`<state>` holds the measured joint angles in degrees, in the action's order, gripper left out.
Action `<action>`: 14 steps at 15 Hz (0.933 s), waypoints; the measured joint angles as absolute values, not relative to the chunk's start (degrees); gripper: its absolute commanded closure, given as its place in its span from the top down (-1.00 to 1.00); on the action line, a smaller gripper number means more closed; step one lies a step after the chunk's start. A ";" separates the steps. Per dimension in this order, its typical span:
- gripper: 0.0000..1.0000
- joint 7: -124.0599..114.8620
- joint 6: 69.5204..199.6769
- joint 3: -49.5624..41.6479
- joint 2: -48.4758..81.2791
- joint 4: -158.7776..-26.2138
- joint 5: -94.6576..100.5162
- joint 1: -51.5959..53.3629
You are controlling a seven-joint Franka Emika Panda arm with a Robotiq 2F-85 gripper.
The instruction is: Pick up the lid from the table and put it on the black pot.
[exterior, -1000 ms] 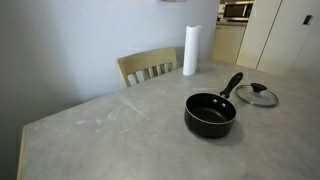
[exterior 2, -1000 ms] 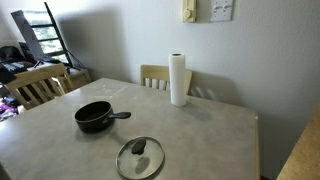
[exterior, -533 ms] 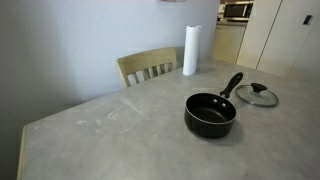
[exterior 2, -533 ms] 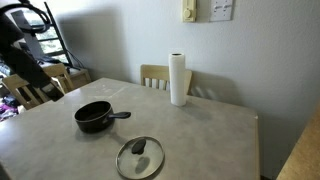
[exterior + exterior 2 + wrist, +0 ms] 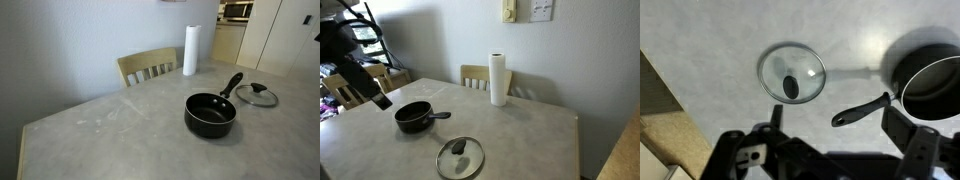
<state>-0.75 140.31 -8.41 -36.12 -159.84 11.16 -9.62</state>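
Grey stone-look table (image 5: 100,135) carries a white paper roll (image 5: 190,50) standing upright by the wooden chair (image 5: 148,66). It also carries the black pot (image 5: 210,113), its dark inside bare and uncovered, and the glass lid (image 5: 257,95) lying flat, knob up, just past the tip of the pot's handle without touching it. In the wrist view, the gripper (image 5: 837,122) hangs above lid and pot, jaws spread wide, holding nothing.
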 measured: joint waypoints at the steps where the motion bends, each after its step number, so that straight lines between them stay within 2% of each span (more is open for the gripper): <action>1: 1.00 -1.01 141.46 -8.36 -34.41 -159.70 11.55 -10.43; 6: 1.00 -2.40 146.16 -8.62 -24.26 -157.86 13.87 -14.49; 14: 1.00 8.66 146.25 -13.94 -12.11 -152.24 5.37 -11.73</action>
<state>8.66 146.25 -13.94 -12.11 -152.24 5.37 -11.73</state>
